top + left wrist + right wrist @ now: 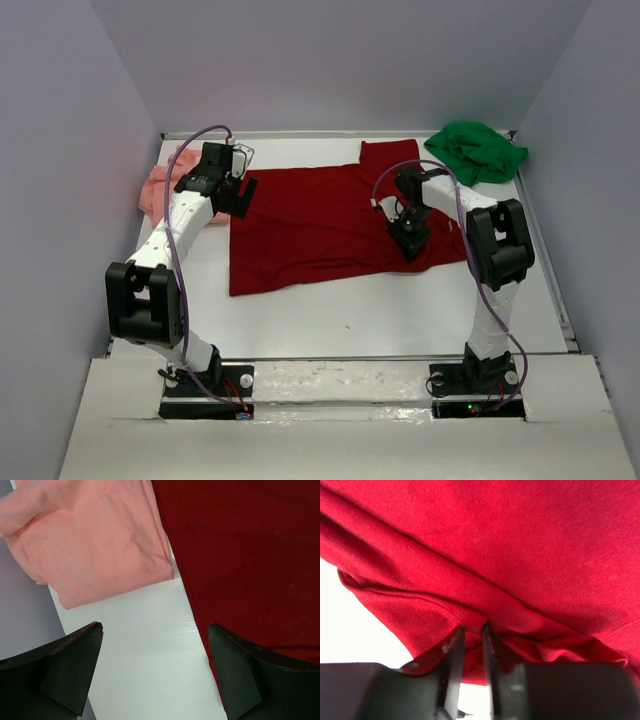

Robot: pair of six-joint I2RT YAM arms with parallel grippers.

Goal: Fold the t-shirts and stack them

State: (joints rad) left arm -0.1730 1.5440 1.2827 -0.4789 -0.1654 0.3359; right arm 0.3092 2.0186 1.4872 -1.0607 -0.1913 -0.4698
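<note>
The dark red t-shirt [320, 225] lies spread flat in the middle of the table. My right gripper [410, 240] is down on its right part; in the right wrist view its jaws [472, 629] stand narrow, pinching a raised fold of the red cloth [520, 545]. The salmon pink t-shirt [160, 185] lies bunched at the far left, the bright green t-shirt [480, 150] crumpled at the far right corner. My left gripper [243, 195] hangs open over bare table [155, 626], between the pink t-shirt [100, 540] and the red t-shirt's left edge [240, 555], holding nothing.
Grey walls enclose the white table [350, 310] on the left, back and right. The pink t-shirt lies against the left wall. Bare white surface runs along the near side in front of the red t-shirt.
</note>
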